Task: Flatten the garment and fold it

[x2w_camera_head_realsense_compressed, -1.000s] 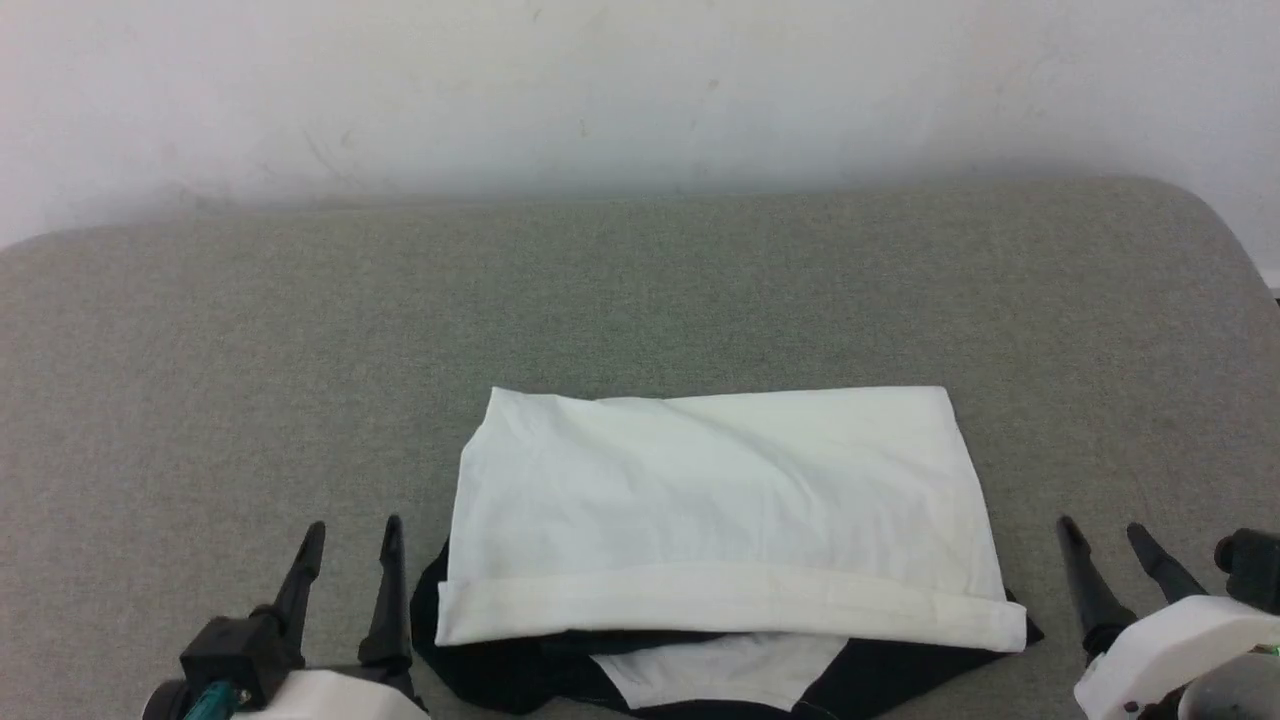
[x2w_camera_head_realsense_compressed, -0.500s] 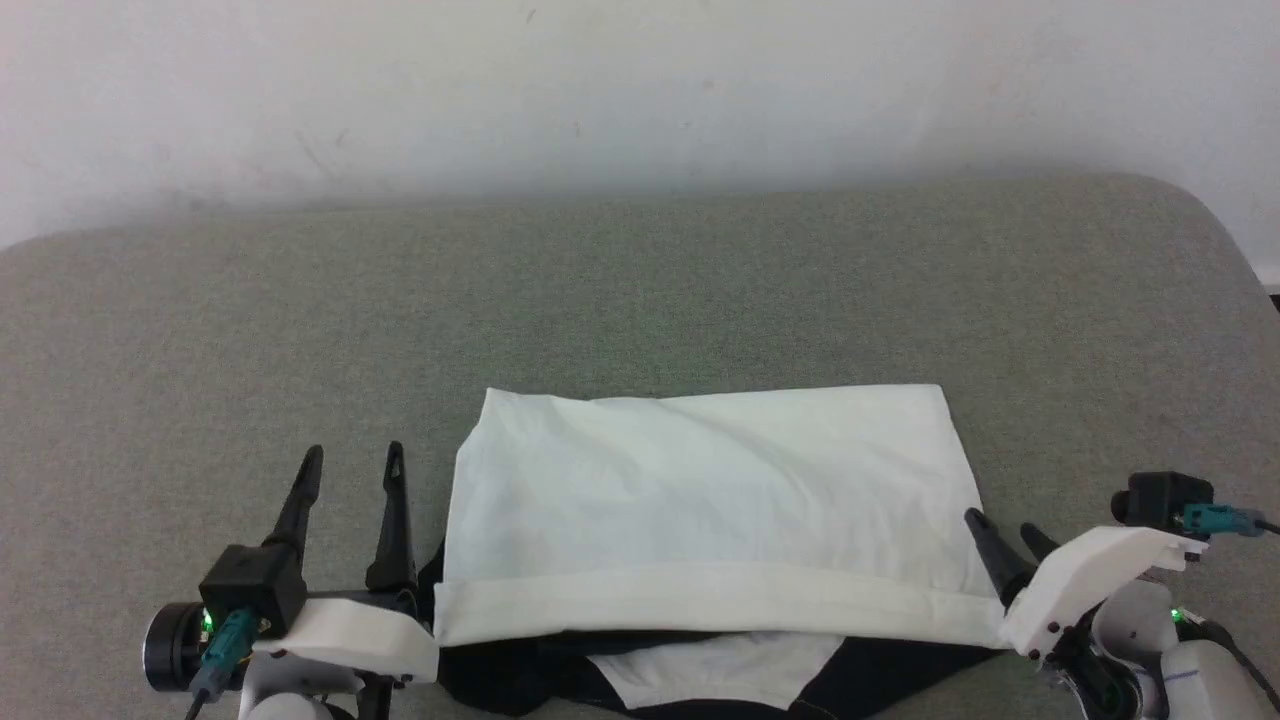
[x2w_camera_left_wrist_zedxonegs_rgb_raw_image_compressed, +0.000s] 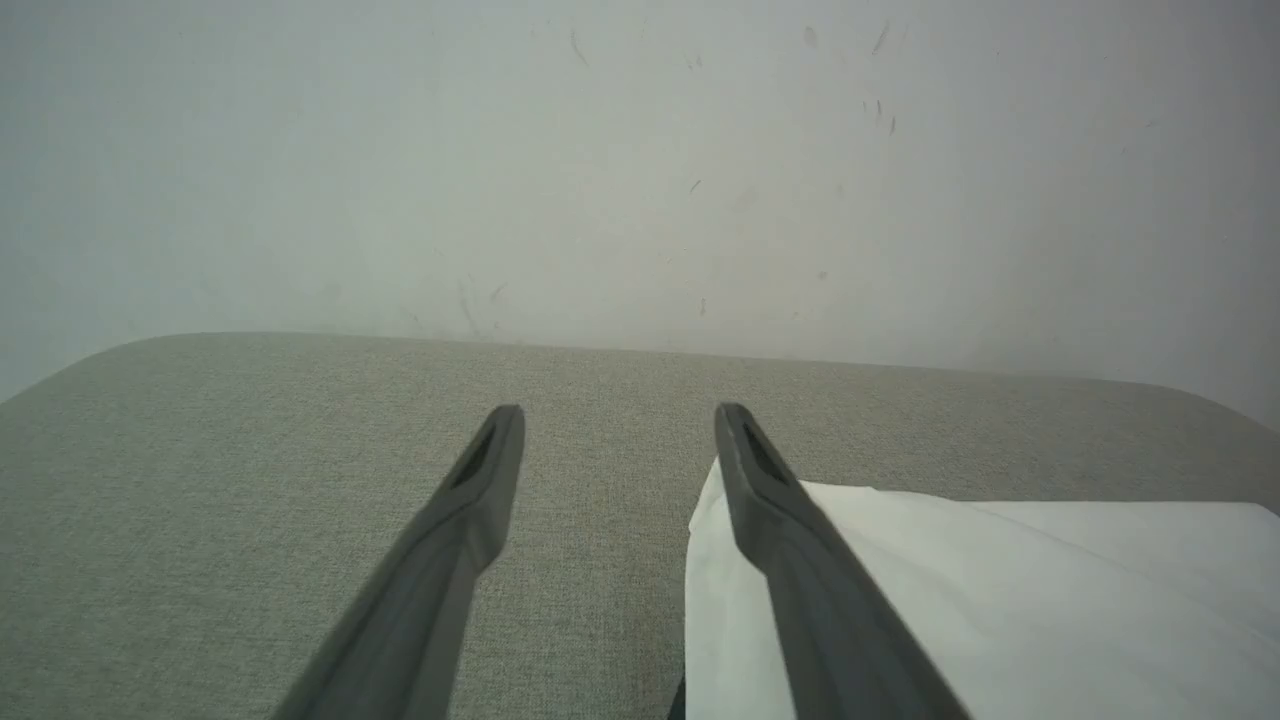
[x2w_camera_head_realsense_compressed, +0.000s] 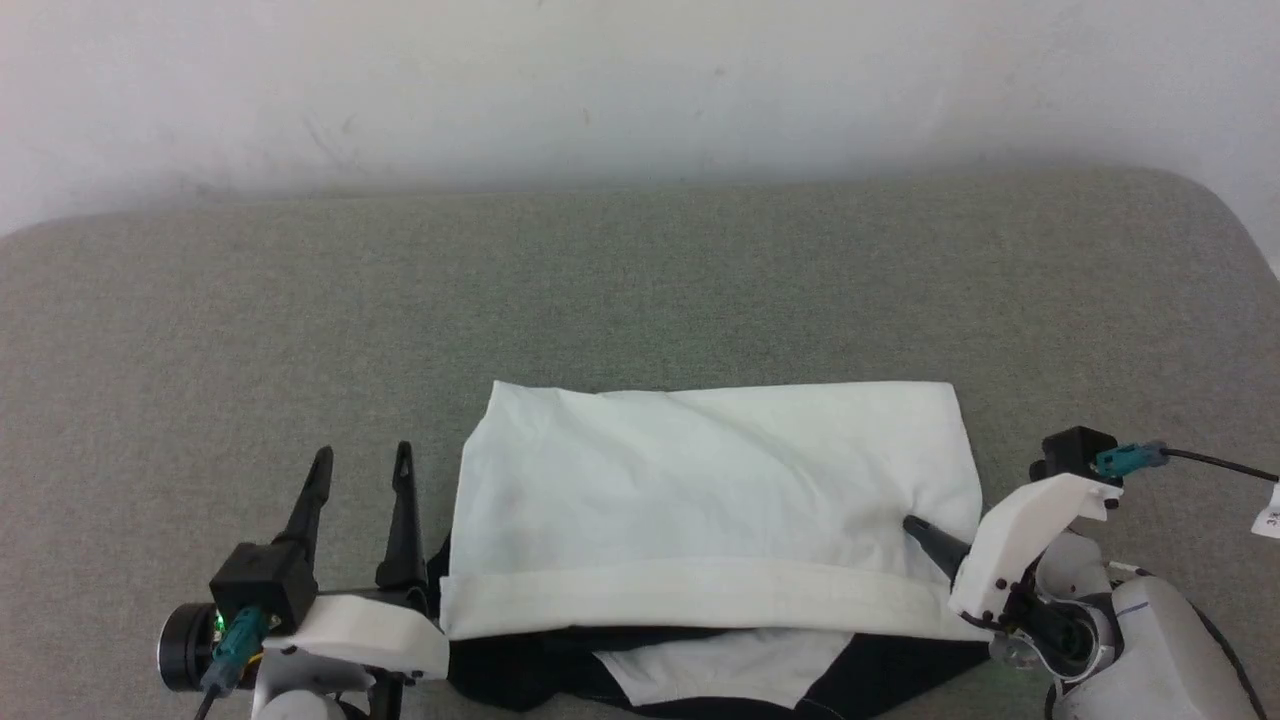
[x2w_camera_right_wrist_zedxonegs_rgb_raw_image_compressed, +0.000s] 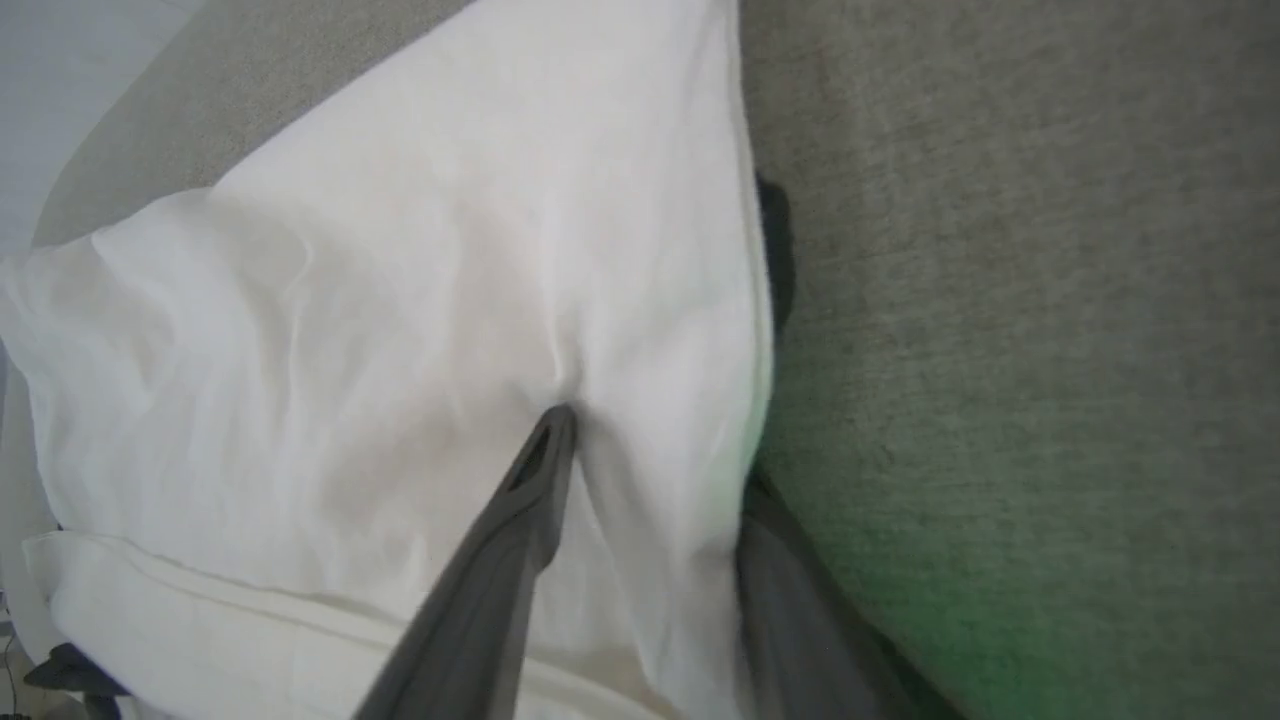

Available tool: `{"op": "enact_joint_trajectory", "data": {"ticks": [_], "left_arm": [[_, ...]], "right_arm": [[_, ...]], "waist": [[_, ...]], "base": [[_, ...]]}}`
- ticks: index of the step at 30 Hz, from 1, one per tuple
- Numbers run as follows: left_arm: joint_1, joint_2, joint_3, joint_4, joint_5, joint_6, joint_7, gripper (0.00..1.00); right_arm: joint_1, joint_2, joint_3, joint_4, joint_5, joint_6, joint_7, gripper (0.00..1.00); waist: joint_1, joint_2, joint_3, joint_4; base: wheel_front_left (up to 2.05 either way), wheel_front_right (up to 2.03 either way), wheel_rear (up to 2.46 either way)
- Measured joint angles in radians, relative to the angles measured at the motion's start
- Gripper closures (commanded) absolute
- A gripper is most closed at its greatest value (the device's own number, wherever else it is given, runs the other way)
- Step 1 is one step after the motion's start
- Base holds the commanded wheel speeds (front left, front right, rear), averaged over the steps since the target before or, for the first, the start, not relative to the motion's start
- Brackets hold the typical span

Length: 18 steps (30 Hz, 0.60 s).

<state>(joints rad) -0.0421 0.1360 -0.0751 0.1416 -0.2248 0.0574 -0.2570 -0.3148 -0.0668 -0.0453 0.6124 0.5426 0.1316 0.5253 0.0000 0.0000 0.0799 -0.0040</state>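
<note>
The garment (x2w_camera_head_realsense_compressed: pixel 700 490) lies folded on the grey cushion, a white rectangle with a rolled white hem along its near edge and black sleeve cloth (x2w_camera_head_realsense_compressed: pixel 520 670) poking out below. My left gripper (x2w_camera_head_realsense_compressed: pixel 362 455) stands open just left of the garment's left edge, its right finger beside the white cloth (x2w_camera_left_wrist_zedxonegs_rgb_raw_image_compressed: pixel 1000 600) in the left wrist view (x2w_camera_left_wrist_zedxonegs_rgb_raw_image_compressed: pixel 620 415). My right gripper (x2w_camera_head_realsense_compressed: pixel 935 545) straddles the garment's right edge: one finger (x2w_camera_right_wrist_zedxonegs_rgb_raw_image_compressed: pixel 540 470) presses on top of the white fabric (x2w_camera_right_wrist_zedxonegs_rgb_raw_image_compressed: pixel 350 330), which puckers at its tip, and the other finger (x2w_camera_right_wrist_zedxonegs_rgb_raw_image_compressed: pixel 800 610) sits under the edge, jaws still apart.
The grey padded surface (x2w_camera_head_realsense_compressed: pixel 640 290) stretches wide to the left, right and behind the garment. A white wall (x2w_camera_head_realsense_compressed: pixel 640 80) rises behind it. The surface's rounded corner (x2w_camera_head_realsense_compressed: pixel 1215 215) is at the far right.
My right gripper has swung in from the right and slid onto the garment's right edge, its jaws narrowing. The left gripper has moved slightly forward beside the left edge.
</note>
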Motion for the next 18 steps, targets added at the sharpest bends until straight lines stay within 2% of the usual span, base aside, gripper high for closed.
{"op": "enact_joint_trajectory", "data": {"ticks": [3,6,12,18], "left_arm": [[0.0,-0.007,0.007,0.0,0.007,-0.004,0.0,0.0],[0.001,-0.01,0.012,0.0,0.007,-0.005,0.0,0.0],[0.005,-0.019,0.025,-0.002,0.016,-0.013,0.0,0.0],[0.019,-0.028,0.035,-0.006,0.023,-0.021,0.0,0.0]], "right_arm": [[0.003,0.007,0.001,-0.01,-0.023,0.0,-0.026,1.0],[0.012,0.02,-0.035,-0.042,-0.094,0.0,-0.057,1.0],[0.039,0.021,-0.184,-0.202,-0.331,0.0,-0.056,1.0],[0.107,0.017,-0.319,-0.368,-0.513,0.0,0.01,1.0]], "waist": [[0.0001,0.0,-0.002,-0.001],[0.0001,0.0,-0.004,-0.003],[0.0001,0.0,-0.012,-0.007],[0.0,0.0,-0.01,-0.012]], "base": [[0.0,0.0,0.0],[0.0,0.0,0.0],[0.0,0.0,0.0],[0.0,0.0,0.0]]}}
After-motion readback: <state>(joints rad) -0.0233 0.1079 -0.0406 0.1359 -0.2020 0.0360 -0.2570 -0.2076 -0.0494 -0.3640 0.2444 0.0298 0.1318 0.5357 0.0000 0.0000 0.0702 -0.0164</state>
